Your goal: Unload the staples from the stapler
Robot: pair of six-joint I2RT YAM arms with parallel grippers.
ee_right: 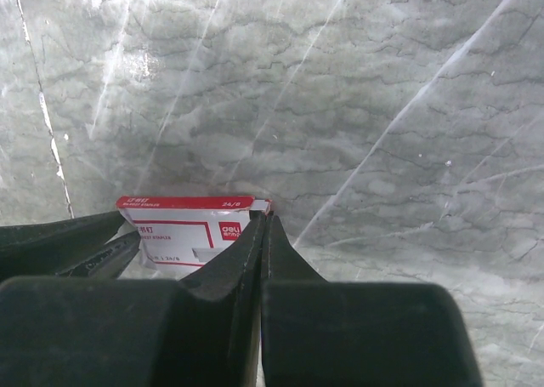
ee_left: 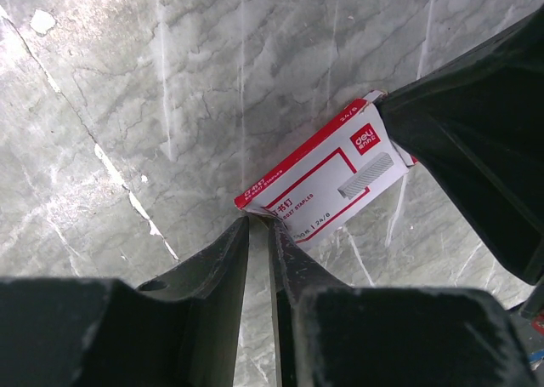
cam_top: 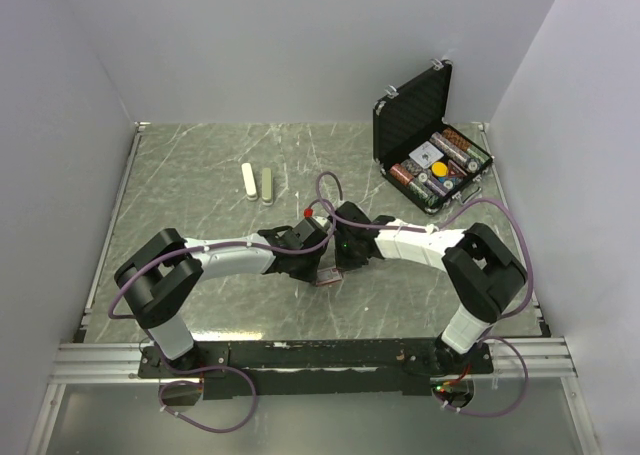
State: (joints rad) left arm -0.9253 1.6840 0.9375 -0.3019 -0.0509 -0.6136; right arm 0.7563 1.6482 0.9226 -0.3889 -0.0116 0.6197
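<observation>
Left arm (cam_top: 235,257) and right arm (cam_top: 415,243) meeting over small box (cam_top: 327,278) mid-counter (cam_top: 200,205), open black poker-chip case (cam_top: 412,125) rear right, two pale bars (cam_top: 248,181) behind

A red-and-white box (ee_left: 331,179) on the tabletop (ee_left: 127,106) reads "deli", "24/6" and "STAPLES"; its smaller print is illegible.

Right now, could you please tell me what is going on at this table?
Both robot arms meet mid-table over a small red-and-white cardboard staple box. The left gripper and the right gripper, both shut, have their tips at opposite ends of it. Whether either actually pinches the box is unclear.
</observation>
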